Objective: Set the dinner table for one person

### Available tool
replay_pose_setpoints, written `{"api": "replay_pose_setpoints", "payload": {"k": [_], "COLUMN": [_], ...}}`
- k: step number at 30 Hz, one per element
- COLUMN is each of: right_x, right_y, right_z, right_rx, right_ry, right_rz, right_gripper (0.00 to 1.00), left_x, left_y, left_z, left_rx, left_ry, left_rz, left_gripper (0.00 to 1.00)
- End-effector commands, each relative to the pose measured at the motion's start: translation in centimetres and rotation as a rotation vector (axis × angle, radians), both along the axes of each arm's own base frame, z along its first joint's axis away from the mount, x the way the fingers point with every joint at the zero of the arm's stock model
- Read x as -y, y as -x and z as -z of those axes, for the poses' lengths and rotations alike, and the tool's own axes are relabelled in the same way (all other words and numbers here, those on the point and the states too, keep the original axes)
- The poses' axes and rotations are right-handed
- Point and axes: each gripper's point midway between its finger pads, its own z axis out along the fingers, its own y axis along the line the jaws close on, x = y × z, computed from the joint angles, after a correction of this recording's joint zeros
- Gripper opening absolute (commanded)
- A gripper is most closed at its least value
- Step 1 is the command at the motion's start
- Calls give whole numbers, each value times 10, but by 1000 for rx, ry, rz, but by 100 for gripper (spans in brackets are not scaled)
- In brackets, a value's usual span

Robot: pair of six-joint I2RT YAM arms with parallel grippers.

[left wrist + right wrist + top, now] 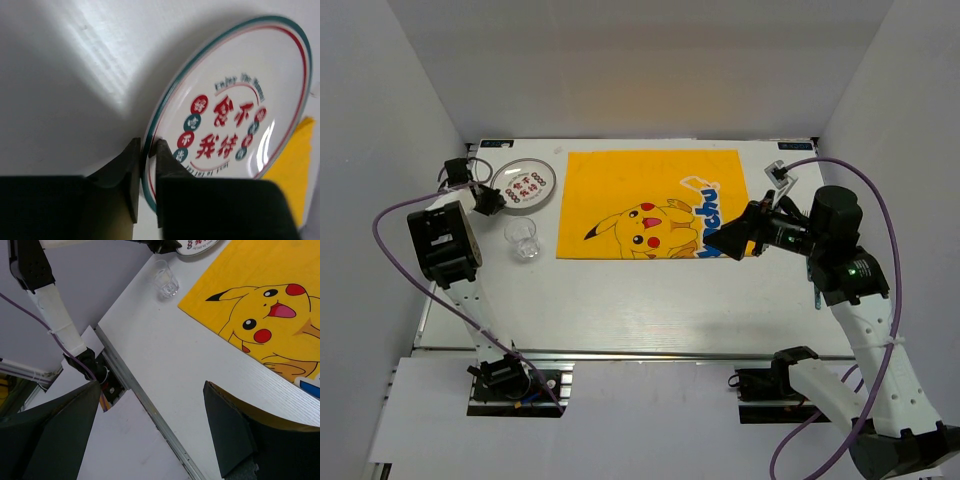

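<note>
The white dinner table (650,300) holds a yellow Pikachu mat (655,205) at the back middle. A round white plate (523,186) with red and green print and a green rim lies at the back left, beside the mat. My left gripper (488,200) is at the plate's near-left rim. In the left wrist view my left gripper (146,150) is shut on the rim of the plate (235,100). A clear glass (525,240) stands just in front of the plate. My right gripper (730,240) is open and empty above the mat's right end.
A small grey-white camera mount sits on my right arm. Metal rails (650,353) edge the table's front. In the right wrist view the open gripper (150,415) points across the table, with the glass (166,277) and the mat (260,305) beyond.
</note>
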Motion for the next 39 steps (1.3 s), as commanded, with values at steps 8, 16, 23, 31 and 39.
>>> {"api": "replay_pose_setpoints", "payload": {"k": [8, 16, 23, 31, 39], "right_x": [-2, -2, 3, 17, 24], "right_y": [-4, -4, -7, -27, -16], "right_z": [-11, -14, 6, 25, 19], "right_rx": [44, 47, 7, -59, -33], "right_ry": [-10, -27, -9, 3, 21], "right_rz": [-6, 5, 57, 226, 241], "right_gripper": [89, 89, 89, 89, 89], "left_x": [17, 48, 136, 300, 380], "left_y": [-26, -59, -52, -15, -21], "left_z": [-48, -216, -252, -204, -152], "left_rx": [206, 712, 832, 732, 621], "left_ry": [36, 18, 174, 318, 371], "left_rz": [40, 163, 469, 691, 814], "left_gripper": [0, 0, 0, 0, 0]}}
